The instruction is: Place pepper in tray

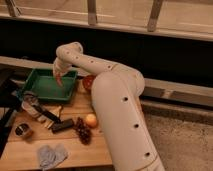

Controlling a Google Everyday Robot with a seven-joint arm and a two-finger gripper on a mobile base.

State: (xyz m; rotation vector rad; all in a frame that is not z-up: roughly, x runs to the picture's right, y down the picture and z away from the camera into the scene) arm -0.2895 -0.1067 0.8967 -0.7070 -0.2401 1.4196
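Note:
The green tray (pixel 39 91) lies at the back left of the wooden table. My gripper (pixel 58 75) hangs over the tray's right half, at the end of the white arm reaching in from the right. A slim red pepper (pixel 59 80) hangs point-down from the fingers, well above the tray floor. The gripper is starting to open.
An orange bowl (pixel 88 83) stands right of the tray, partly behind the arm. In front lie a round orange fruit (pixel 90 120), dark grapes (pixel 82 131), a black block (pixel 62 125), a small tin (pixel 22 131), a grey cloth (pixel 50 155) and a clear utensil (pixel 30 103).

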